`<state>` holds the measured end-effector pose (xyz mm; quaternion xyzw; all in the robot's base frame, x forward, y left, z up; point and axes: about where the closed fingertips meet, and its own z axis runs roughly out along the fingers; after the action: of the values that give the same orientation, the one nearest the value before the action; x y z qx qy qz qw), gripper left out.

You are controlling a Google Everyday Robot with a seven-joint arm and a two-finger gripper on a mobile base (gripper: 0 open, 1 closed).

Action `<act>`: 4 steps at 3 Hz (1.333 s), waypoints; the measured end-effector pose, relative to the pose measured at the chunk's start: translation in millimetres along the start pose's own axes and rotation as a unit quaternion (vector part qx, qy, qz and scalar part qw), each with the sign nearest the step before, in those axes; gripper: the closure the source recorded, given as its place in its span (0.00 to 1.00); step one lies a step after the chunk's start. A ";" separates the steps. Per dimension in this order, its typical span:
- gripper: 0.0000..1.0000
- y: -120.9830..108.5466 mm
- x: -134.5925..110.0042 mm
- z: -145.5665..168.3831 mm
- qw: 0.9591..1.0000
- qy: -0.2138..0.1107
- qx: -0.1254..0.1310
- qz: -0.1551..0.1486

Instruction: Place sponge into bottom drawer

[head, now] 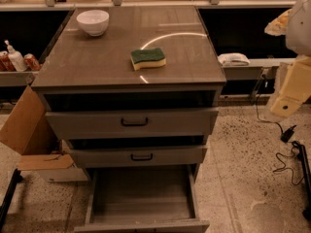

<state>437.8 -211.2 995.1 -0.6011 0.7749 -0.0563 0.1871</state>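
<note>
Grey-brown wood-grain laminate is seen on the top of one cabinet (97, 62), on which two things are set well apart: one small rectangular sponge (148, 58) with a dark green scouring layer over yellow foam, lying flat right of centre, and one round white bowl (93, 22) near the back left corner. Three drawers are counted in the front. The two upper drawers (87, 124) are each fitted with one black handle (134, 123) and are drawn out only slightly. The bottom drawer (143, 198), a deep box with a flat grey floor and side walls, is pulled fully out, and nothing is seen inside it. One brown cardboard box (22, 125) is leaned against the cabinet's left side. One cream-coloured gripper (285, 103) is held at the right edge, beside the cabinet and well apart from the sponge; it is spread fully open. Black cables (286, 164) are seen lying on the speckled floor (243, 144).
</note>
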 end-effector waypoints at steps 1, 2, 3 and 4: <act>0.00 -0.2 -0.3 0.1 1.000 0.000 0.000 0.000; 0.00 -14.5 -19.8 8.3 1.000 -0.029 -0.005 -0.001; 0.00 -33.3 -48.9 27.3 0.997 -0.080 -0.018 0.006; 0.00 -46.3 -75.0 52.2 0.990 -0.138 -0.036 0.022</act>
<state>514.1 -145.0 978.1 -0.5925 0.7560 0.0592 0.2717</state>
